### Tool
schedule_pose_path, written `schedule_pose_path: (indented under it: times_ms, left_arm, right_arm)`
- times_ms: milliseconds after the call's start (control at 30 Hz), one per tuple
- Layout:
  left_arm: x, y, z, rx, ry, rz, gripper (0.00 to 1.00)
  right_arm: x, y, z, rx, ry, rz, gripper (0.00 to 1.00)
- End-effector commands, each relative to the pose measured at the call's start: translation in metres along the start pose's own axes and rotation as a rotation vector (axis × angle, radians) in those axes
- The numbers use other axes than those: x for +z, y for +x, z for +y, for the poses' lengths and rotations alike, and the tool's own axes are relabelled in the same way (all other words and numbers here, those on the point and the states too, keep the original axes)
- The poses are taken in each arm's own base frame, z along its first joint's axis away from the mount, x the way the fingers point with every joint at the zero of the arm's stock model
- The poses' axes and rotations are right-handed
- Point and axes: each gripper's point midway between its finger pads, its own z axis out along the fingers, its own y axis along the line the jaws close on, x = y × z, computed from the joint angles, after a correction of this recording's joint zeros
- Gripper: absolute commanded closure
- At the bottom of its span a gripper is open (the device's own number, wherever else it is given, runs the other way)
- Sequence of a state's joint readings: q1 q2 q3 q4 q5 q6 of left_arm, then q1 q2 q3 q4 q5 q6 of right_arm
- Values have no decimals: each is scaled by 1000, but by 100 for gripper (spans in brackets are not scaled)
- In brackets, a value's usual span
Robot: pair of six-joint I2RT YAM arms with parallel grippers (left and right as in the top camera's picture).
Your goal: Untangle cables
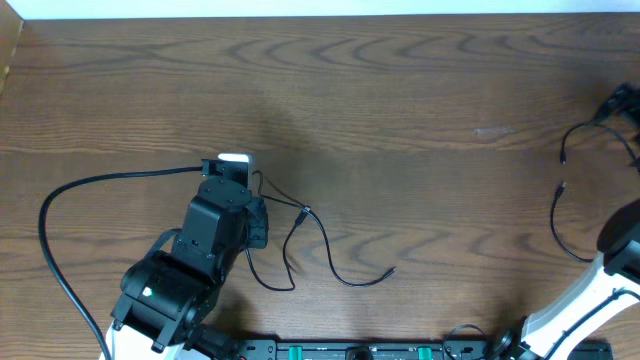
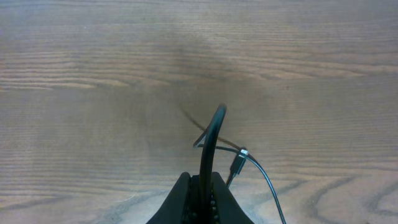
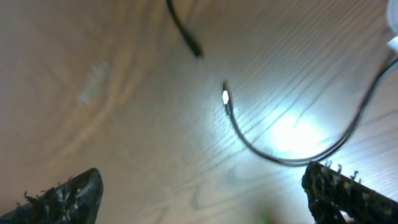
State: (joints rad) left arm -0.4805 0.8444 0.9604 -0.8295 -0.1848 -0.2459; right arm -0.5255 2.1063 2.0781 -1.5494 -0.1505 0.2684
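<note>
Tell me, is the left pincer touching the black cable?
Touching. The left wrist view shows the left pincer shut on the black cable, which loops up between its fingers.

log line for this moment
left tool: shut on black cable | right tool: open, empty | second cable: lying on table

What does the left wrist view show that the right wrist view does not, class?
Only left wrist: the left hand shut on a looped black cable, with a metal plug beside it. Only right wrist: the right hand open, holding nothing, and a curved black cable lying loose under glare. Both: the wooden table and thin black cords.
</note>
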Motion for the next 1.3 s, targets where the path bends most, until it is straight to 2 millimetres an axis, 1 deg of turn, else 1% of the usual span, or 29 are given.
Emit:
schedule_pose_path:
  times_ms: [0, 33, 67, 100, 167, 200, 233, 267, 333, 367, 433, 467, 567, 600, 767, 800, 833, 967, 1100, 1133, 1200, 1233, 1267]
  left_arm:
    - [-5, -7, -1, 7, 8, -21, 92]
    - [-5, -7, -1, 7, 8, -21, 92]
    - [-5, -7, -1, 7, 8, -21, 92]
    - [-5, -7, -1, 7, 8, -21, 92]
    - [-5, -7, -1, 7, 9, -21, 92]
    - [-5, -7, -1, 7, 8, -21, 93]
    - [-5, -7, -1, 7, 9, -21, 92]
    - [-5, -7, -1, 7, 9, -21, 92]
    - [-5, -7, -1, 7, 8, -21, 92]
    - [-5, -7, -1, 7, 9, -21, 92]
    - [-5, -7, -1, 7, 8, -21, 92]
    - [-5, -7, -1, 7, 9, -21, 92]
    - [-5, -6, -3, 7, 22, -16, 92]
    - [-5, -6, -4, 7, 25, -15, 92]
    - [-5, -6, -4, 7, 25, -16, 92]
    - [-5, -6, -4, 7, 25, -16, 92]
    - [-5, -6, -4, 7, 25, -16, 92]
    - [-5, -6, -4, 7, 25, -16, 92]
    - [-5, -6, -4, 7, 25, -16, 92]
    - [-5, -6, -4, 8, 25, -16, 92]
    - [-5, -6, -4, 16, 25, -15, 92]
    - [-5, -6, -4, 20, 24, -16, 92]
    - [-5, -6, -4, 22, 25, -16, 93]
  right_arm:
    - [31, 19, -4, -71, 83, 75, 1]
    - [35, 21, -6, -75, 98, 83, 1]
    - [52, 28, -12, -83, 136, 114, 1]
    - [58, 31, -15, -84, 146, 123, 4]
    - [78, 37, -20, -82, 153, 148, 9]
    - [82, 39, -21, -81, 155, 154, 11]
    - [95, 42, -25, -80, 158, 163, 28]
    - [100, 44, -26, -80, 159, 168, 31]
    - [118, 50, -30, -78, 160, 177, 55]
    - [123, 51, -32, -78, 160, 177, 56]
    - [136, 54, -35, -79, 159, 174, 62]
    - [140, 55, -36, -79, 158, 172, 61]
    - [146, 55, -34, -77, 142, 167, 60]
    - [146, 55, -34, -75, 142, 164, 63]
    - [148, 49, -32, -78, 135, 138, 87]
    - [149, 47, -32, -78, 132, 130, 91]
    - [149, 46, -31, -79, 131, 125, 98]
    - [150, 38, -29, -82, 123, 95, 99]
    - [151, 27, -26, -86, 109, 47, 99]
    - [151, 21, -26, -84, 103, 28, 99]
    - [145, 4, -28, -68, 88, -27, 99]
    - [142, -1, -29, -62, 84, -43, 99]
    - [134, -14, -33, -45, 75, -78, 99]
